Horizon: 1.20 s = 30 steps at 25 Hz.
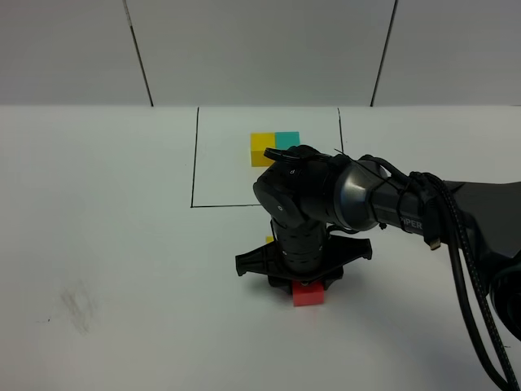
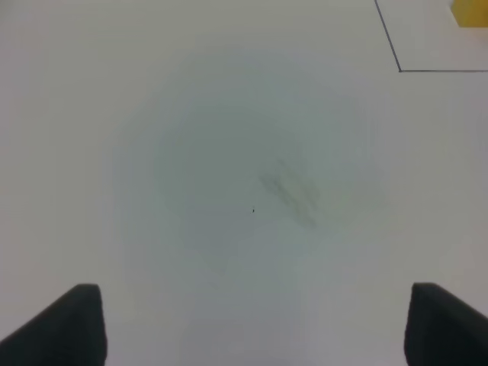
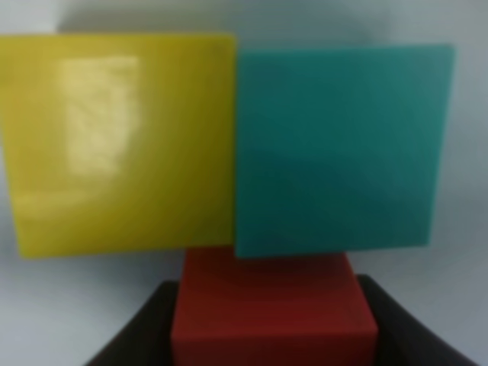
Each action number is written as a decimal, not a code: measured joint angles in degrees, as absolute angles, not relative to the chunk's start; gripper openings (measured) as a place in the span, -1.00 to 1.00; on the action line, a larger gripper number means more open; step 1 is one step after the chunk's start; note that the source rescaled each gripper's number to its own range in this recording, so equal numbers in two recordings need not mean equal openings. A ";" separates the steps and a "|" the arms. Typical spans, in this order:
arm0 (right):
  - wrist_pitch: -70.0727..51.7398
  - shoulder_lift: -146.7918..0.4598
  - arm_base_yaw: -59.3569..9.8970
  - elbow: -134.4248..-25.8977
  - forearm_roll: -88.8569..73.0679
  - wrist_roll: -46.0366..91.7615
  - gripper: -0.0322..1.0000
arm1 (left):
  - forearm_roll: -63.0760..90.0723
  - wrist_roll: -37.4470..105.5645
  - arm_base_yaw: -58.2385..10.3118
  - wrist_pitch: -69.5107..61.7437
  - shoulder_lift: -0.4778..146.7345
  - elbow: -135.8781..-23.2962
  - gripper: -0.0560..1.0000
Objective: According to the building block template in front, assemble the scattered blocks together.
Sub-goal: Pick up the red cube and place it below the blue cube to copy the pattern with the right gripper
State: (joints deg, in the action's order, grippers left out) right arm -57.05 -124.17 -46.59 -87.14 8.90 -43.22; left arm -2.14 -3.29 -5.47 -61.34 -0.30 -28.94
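Note:
The template stands inside the black rectangle [image 1: 195,163] at the back; its yellow cube [image 1: 260,150] and teal cube [image 1: 287,139] show, and its red cube is hidden behind my right arm. My right gripper [image 1: 308,285] points down, shut on the scattered red block [image 1: 308,295], low at the table. In the right wrist view the red block [image 3: 271,305] sits between the fingers [image 3: 126,339], against the seam of the scattered yellow block [image 3: 114,145] and teal block [image 3: 343,145], which lie side by side. My left gripper [image 2: 255,328] is open and empty over bare table.
A grey smudge [image 1: 77,305] marks the white table at the front left and also shows in the left wrist view [image 2: 290,191]. My right arm and its cables [image 1: 456,244] stretch in from the right. The rectangle's corner [image 2: 399,70] shows in the left wrist view.

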 joint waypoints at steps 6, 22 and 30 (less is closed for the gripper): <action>-57.23 -124.17 -46.59 -87.23 9.56 -43.61 -0.52 | -2.14 -3.29 -5.47 -61.34 -0.30 -28.94 0.73; -56.09 -124.59 -45.46 -87.28 10.75 -43.96 -0.52 | -2.14 -3.29 -5.47 -61.34 -0.30 -28.94 0.73; -54.95 -124.64 -45.46 -87.28 11.93 -43.73 -0.52 | -2.14 -3.29 -5.47 -61.34 -0.30 -28.94 0.73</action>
